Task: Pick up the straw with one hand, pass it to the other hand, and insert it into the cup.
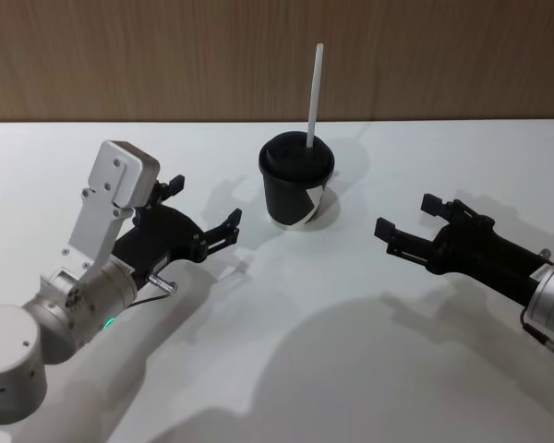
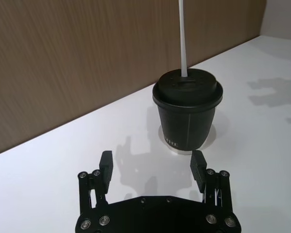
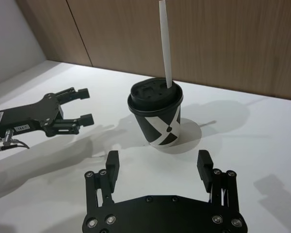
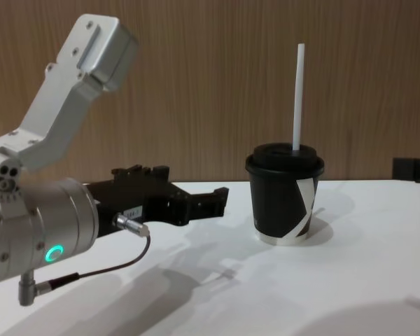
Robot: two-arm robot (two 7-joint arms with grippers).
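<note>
The black cup point(image 1: 295, 189) with its lid and white diagonal stripe stands upright at the middle back of the white table. The white straw point(image 1: 314, 92) stands in the lid, leaning slightly, and nothing holds it. My left gripper point(image 1: 206, 201) hangs open a short way left of the cup, empty. On the other side my right gripper point(image 1: 406, 214) is open and empty too, a little farther from it. Both wrist views look at the cup point(image 2: 188, 116) point(image 3: 157, 114) and straw point(image 2: 183, 39) point(image 3: 165, 43) between their own spread fingers point(image 2: 198, 165) point(image 3: 203, 162).
The white table point(image 1: 286, 351) spreads bare in front of the cup. A wooden wall point(image 1: 166, 55) runs along its back edge, just behind the cup. The left arm's silver elbow link point(image 4: 77, 77) rises high at the left.
</note>
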